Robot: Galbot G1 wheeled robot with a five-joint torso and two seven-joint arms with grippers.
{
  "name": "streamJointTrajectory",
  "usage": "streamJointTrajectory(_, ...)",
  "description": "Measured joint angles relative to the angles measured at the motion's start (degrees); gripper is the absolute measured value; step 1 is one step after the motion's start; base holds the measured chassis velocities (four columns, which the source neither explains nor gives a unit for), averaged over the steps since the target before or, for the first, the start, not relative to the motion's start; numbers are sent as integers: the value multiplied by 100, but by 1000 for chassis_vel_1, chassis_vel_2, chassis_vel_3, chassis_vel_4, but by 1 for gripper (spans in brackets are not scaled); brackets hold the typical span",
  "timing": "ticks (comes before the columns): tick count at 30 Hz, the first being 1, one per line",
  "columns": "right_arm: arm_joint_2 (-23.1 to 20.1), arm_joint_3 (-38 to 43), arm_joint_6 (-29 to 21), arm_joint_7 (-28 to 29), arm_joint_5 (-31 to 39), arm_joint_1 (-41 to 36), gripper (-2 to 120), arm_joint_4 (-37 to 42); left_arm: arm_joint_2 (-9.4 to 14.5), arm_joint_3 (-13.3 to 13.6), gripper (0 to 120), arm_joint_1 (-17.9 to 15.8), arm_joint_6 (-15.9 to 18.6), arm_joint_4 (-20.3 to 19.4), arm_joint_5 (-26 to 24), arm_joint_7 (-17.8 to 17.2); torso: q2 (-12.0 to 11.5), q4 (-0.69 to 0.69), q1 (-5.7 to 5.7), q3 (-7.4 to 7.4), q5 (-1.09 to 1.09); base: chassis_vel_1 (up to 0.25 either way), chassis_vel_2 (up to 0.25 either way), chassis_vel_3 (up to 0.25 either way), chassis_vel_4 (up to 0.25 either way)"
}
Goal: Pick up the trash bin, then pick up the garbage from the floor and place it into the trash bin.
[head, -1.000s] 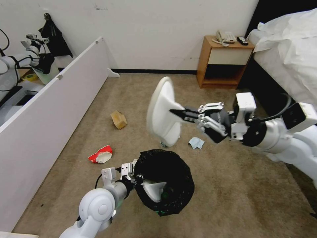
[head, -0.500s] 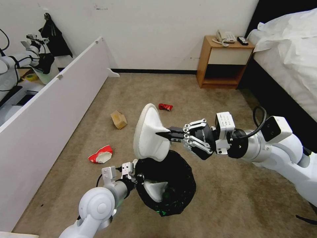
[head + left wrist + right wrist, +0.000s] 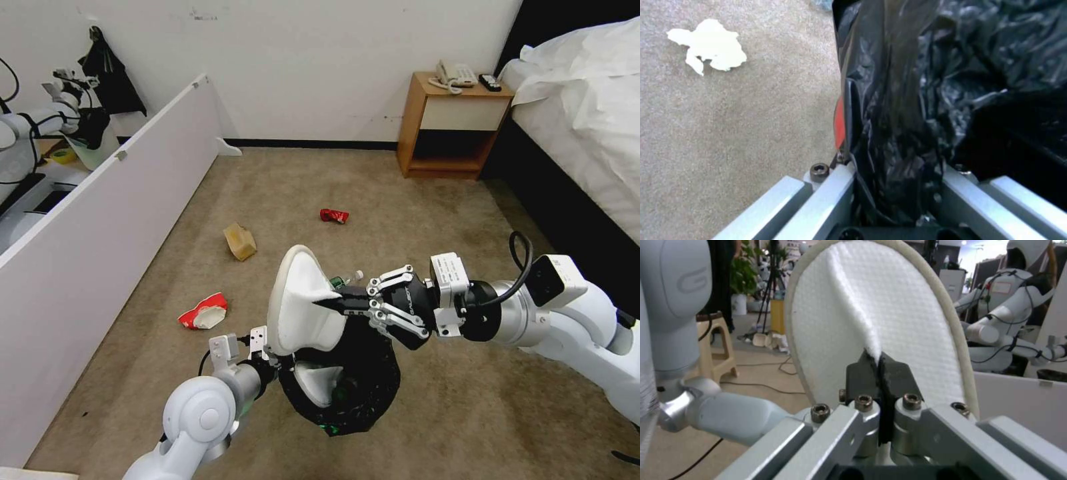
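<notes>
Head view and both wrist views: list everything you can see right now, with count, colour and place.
Trash bin: one, red body with black liner, held off the carpet in front of the robot.
Slipper: one, white, in the right gripper over the bin's far rim.
Second slipper: one, white, inside the bin.
Paper cup: one, red and white, crushed on the carpet to the left.
Paper bag: one, tan, farther out on the carpet.
Can: one, red, on the carpet beyond.
Bottle: one, clear, partly hidden behind the slipper.
Tissue: one, white, on the carpet.
Nightstand: one, wooden, beside the bed.
Left gripper: clamped on the bin's rim.
Right gripper: pinching the slipper.
</notes>
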Motion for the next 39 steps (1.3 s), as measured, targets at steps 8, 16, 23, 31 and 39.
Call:
streamJointTrajectory(8, -102, -76, -44, -54, -20, -59, 0, 59, -9, -43, 0, 19, 0, -51, 2, 12, 0, 0, 0, 0, 0, 0, 0, 0, 0)
streamJointTrajectory(16, -72, -236, -47, -98, -172, -104, 0, -21, 6, -82, 0, 108, -1, -122, 6, 28, 0, 0, 0, 0, 0, 0, 0, 0, 0)
streamJointTrajectory(23, -65, -300, -53, -116, -209, -112, 0, -41, 20, -111, 0, 94, -4, -122, -3, 38, 0, 1, 0, 0, 0, 0, 0, 0, 0)
streamJointTrajectory(31, 10, -427, 15, -262, -430, -166, 0, -350, -8, -126, 0, 163, -7, -155, 2, 94, 0, 0, 0, 0, 0, 0, 0, 0, 0)
streamJointTrajectory(39, 98, -530, 83, -353, -576, -179, 0, -629, 36, -182, 0, 173, -7, -181, -22, 132, 0, 0, 0, 0, 0, 0, 0, 0, 0)
